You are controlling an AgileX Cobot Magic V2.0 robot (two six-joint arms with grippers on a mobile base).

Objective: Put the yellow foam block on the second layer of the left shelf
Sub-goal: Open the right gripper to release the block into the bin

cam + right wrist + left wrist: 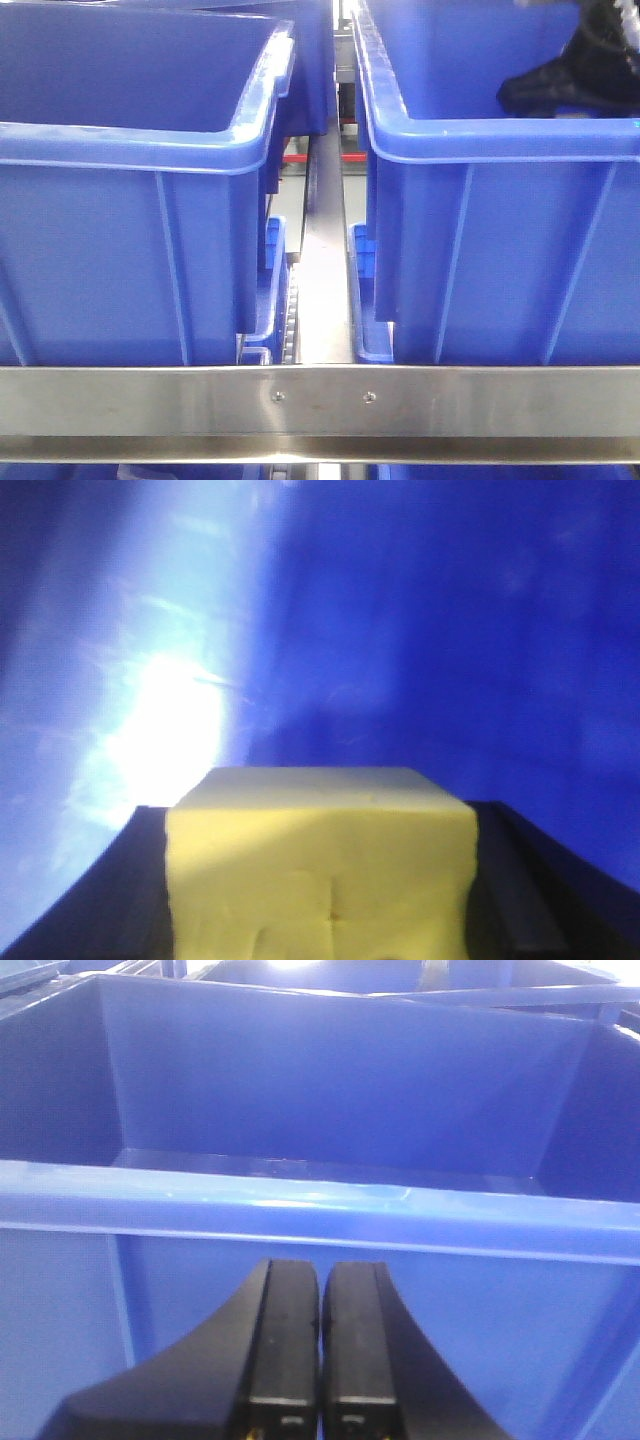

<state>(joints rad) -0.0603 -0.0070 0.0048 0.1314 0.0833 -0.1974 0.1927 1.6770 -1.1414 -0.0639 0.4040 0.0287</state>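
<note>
From my front camera, both blue bins are cut off: the left bin [130,230] by the left edge, the right bin [500,240] by the right. The right pincer [575,70] shows there only as a dark blurred shape inside the right bin, clipped at the frame's edge. On the right wrist view, the yellow foam block [320,865] runs off the bottom and hides the fingers' inner faces.

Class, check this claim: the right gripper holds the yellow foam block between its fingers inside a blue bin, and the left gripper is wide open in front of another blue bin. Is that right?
Not quite. The left gripper is shut, its fingers pressed together, as the left wrist view shows. The rest stands: the right gripper holds the yellow foam block amid blue bin walls.
</note>
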